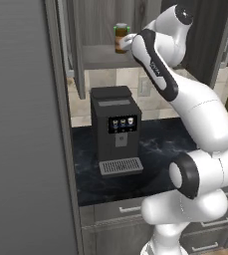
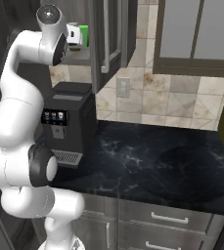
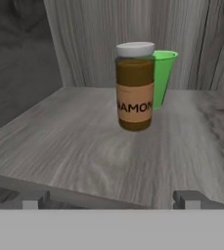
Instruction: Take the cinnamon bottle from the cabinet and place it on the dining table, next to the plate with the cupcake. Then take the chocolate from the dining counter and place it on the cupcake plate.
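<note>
Here, in the left base view, a dark marbled counter (image 1: 155, 149) runs below an open grey wood cabinet (image 1: 100, 55). A boxy black coffee machine (image 1: 115, 130) with a small lit screen and a ribbed drip tray stands on the counter, under the cabinet shelf. The cinnamon bottle (image 1: 121, 38), brown with a pale lid, stands upright on that shelf, and the white arm reaches up to it; the hand itself shows past the arm's own links here.

In the right base view, the same glossy counter stretches to the right of the coffee machine, backed by beige stone tiles (image 2: 152, 97) with a wall socket (image 2: 123, 87). A glass-fronted upper cabinet (image 2: 196, 34) hangs to the right. A green cup (image 2: 84, 35) shows on the shelf above the coffee machine.

In the hand view, the shelf is pale grey wood with a streaky grain. The cylindrical bottle stands near its middle, and the tapered cup sits just behind it to the right. The gripper (image 3: 111, 199) is spread wide, its fingertips (image 3: 34, 199) at the shelf's front edge, well short of the bottle, holding nothing.
</note>
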You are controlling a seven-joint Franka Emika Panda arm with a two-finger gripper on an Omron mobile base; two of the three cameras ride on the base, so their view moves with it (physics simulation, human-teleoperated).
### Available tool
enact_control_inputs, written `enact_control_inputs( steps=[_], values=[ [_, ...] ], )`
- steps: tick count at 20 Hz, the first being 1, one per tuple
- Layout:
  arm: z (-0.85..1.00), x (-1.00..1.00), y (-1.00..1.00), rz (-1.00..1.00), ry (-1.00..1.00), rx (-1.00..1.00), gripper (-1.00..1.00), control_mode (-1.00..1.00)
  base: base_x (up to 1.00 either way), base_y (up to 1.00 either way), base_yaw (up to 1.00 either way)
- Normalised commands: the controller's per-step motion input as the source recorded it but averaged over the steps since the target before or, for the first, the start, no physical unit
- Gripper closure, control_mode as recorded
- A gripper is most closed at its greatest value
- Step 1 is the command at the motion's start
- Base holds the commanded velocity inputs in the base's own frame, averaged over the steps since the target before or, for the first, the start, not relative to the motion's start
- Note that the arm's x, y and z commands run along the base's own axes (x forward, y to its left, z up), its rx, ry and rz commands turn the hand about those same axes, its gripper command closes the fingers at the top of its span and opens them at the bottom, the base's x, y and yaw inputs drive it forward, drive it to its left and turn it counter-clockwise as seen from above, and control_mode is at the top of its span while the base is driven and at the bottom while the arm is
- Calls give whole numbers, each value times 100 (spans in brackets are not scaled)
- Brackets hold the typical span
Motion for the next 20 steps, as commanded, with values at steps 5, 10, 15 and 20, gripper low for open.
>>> enact_control_inputs(
  steps=[5,10,15,20],
  values=[
    [0,13,1,0,0,1,-100,-100,0,0,0],
    [0,16,0,0,0,1,-100,-100,0,0,0],
    [-2,19,0,0,0,0,-100,-100,0,0,0],
    [-1,29,0,0,0,5,-100,-100,0,0,0]
  ],
)
